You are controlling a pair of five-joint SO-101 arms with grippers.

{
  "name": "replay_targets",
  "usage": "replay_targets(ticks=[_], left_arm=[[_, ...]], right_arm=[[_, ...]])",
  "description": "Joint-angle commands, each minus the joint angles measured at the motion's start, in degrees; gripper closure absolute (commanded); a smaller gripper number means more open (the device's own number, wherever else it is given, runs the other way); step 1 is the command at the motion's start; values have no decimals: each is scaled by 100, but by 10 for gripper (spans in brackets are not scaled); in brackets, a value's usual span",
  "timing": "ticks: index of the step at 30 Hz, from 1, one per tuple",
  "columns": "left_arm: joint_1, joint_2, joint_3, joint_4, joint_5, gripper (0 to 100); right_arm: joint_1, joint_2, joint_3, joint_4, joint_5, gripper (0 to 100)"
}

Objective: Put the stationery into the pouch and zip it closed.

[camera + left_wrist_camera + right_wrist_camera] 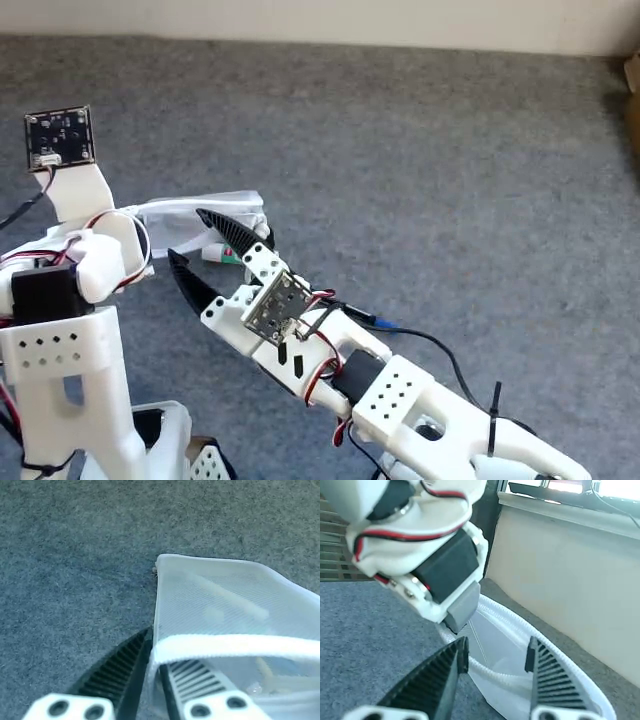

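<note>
The right gripper [497, 647], jaws spread, faces the pouch [492, 622] mouth just ahead, its rim pinched by the left gripper [156, 655].

Grey carpet [450, 150] meets a pale wall [570, 580] under a windowsill [555, 511].

Grey carpet [450, 150] covering the table, cream wall [570, 580] behind it, bright window [565, 485] above a pale sill [560, 510]

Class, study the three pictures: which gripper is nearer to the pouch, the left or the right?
Left. The left gripper is shut on the edge of the pouch; the right gripper is open just at its mouth, gripping nothing.
</note>
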Motion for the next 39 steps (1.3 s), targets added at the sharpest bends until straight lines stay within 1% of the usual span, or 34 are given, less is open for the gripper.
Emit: replay_targets(ticks=[1, 3, 4, 9, 17, 21, 28, 32, 35, 39], left_arm=[[-48, 57, 13, -105, 70, 992], [-48, 57, 13, -105, 70, 992], [-48, 57, 13, -105, 70, 992], [-48, 57, 13, -114, 70, 992], [-57, 57, 22, -114, 79, 992], [-57, 57, 22, -123, 79, 992], [-57, 57, 22, -123, 79, 992], [-57, 57, 22, -123, 79, 992], [-110, 57, 22, -123, 79, 992], [-374, 57, -13, -123, 79, 992]], right_arm=[[-40, -92, -101, -84, 53, 820], [-13, -400, -110, -31, 53, 821], [-4, -602, -119, 163, 53, 821], [48, -1596, -303, 1903, 44, 821], [136, -2281, -1121, 3811, 44, 821], [136, -2492, -1191, 4514, 44, 821], [145, -2949, -1174, 5437, 44, 821], [154, -3196, -1174, 6316, 44, 821], [435, -3354, -1174, 6818, 44, 821], [1033, -3204, -1174, 6905, 70, 821]])
